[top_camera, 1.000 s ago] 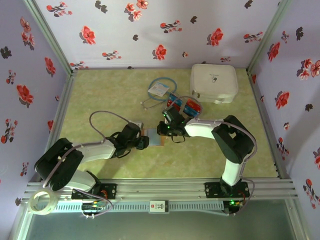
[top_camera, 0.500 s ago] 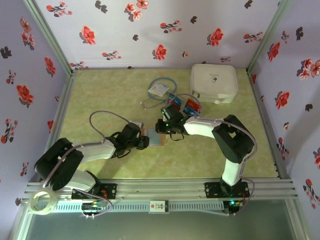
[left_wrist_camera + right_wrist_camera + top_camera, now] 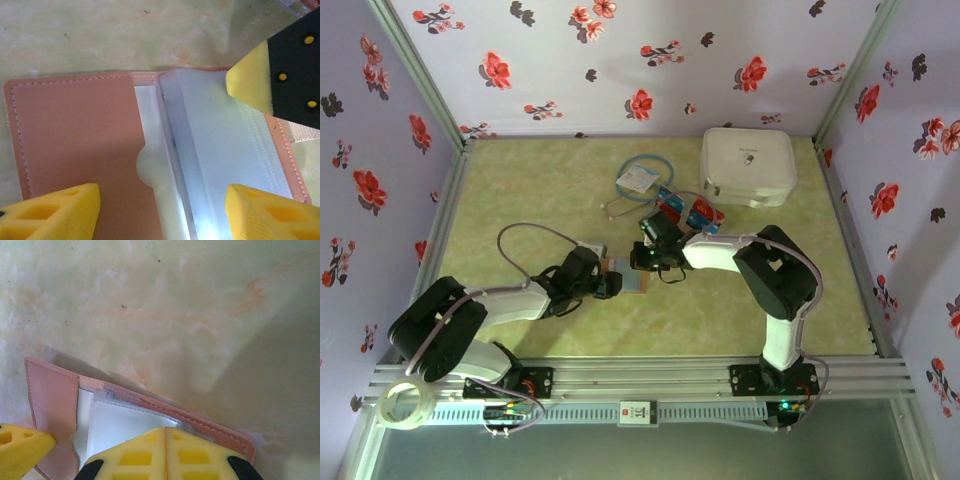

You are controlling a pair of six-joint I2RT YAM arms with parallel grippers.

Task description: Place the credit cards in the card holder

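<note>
Looks like a lab test booth, not a home: floral paper walls [image 3: 620,70] boxing in a green tabletop [image 3: 540,190], metal rail [image 3: 650,382] along the frame's bottom.

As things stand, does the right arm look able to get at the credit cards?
Probably yes: the credit cards lie uncovered just beyond the right pincer, nothing between them; its jaws are shut over the card holder.

Black-and-white arms [image 3: 720,253], yellow fingertips [image 3: 248,80], grey cables [image 3: 525,231]
</note>
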